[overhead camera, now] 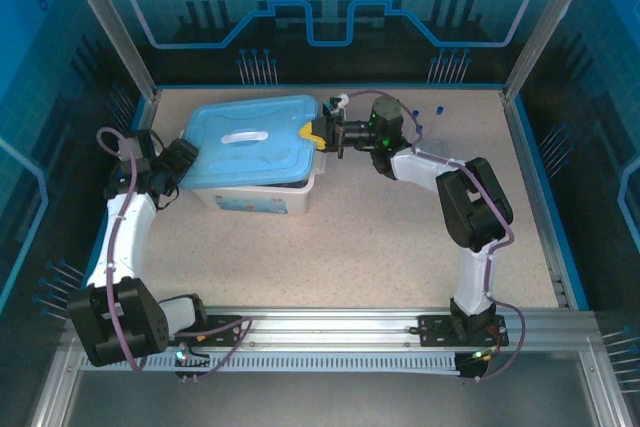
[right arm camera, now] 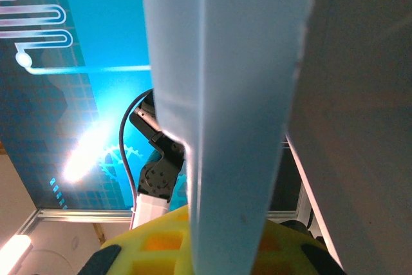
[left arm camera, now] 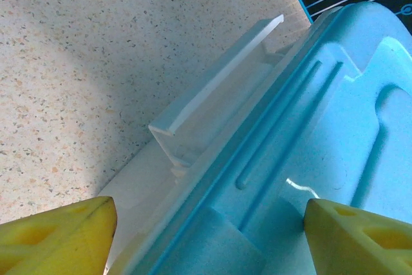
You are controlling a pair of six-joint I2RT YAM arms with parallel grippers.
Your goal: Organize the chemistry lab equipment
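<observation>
Two grippers meet at the lid (overhead camera: 250, 147), center-left of the top view. The right gripper (overhead camera: 318, 134) is clamped on its right rim, and the left gripper (overhead camera: 182, 160) straddles its left end, jaws apart. The lid hides the inside of the tub (overhead camera: 262, 199). Tiny blue specks (overhead camera: 438, 107) at upper right may be tube caps. I see a risk that the thin pinch slips, or that the unheld tub drags and shakes any glass inside.

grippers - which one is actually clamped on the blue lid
The right gripper: it is shut on the right edge of the light-blue lid. The left gripper is open, its yellow fingers spread wide either side of the lid's other end.
</observation>
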